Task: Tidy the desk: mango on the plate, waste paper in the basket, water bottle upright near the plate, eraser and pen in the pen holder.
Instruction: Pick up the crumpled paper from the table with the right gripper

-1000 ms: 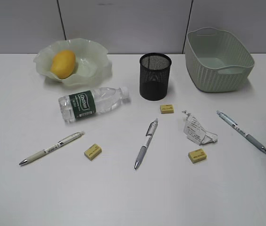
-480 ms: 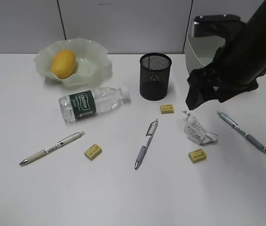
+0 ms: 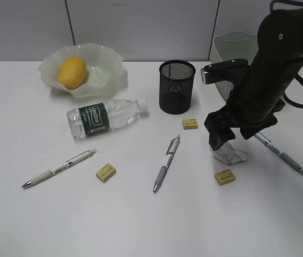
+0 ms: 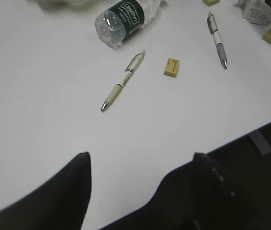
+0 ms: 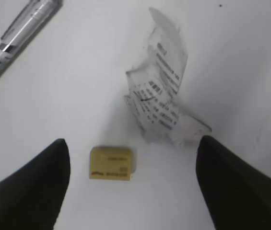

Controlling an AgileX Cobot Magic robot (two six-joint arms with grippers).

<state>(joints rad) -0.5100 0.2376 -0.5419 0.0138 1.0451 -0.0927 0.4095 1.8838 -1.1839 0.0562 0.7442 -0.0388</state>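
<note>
Right gripper (image 5: 133, 158), jaws spread wide, is hanging over crumpled printed waste paper (image 5: 164, 100) on the desk (image 3: 140, 214); only the exterior view is showing the mango (image 3: 71, 73) sitting in the ruffled translucent plate (image 3: 105, 59).

Below the wide-spread right gripper (image 5: 133, 184) lies bare white tabletop (image 5: 77, 96), except the crumpled printed paper slip (image 5: 161, 103) ahead and a small yellow block eraser (image 5: 111, 163) between its fingers.

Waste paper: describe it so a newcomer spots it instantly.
Start at the black mesh pen holder at the back middle of the desk, then look forward and right, under the right arm's end effector. The waste paper is the crumpled white printed slip there; unlike the yellow eraser beside it, it stands up creased.
</note>
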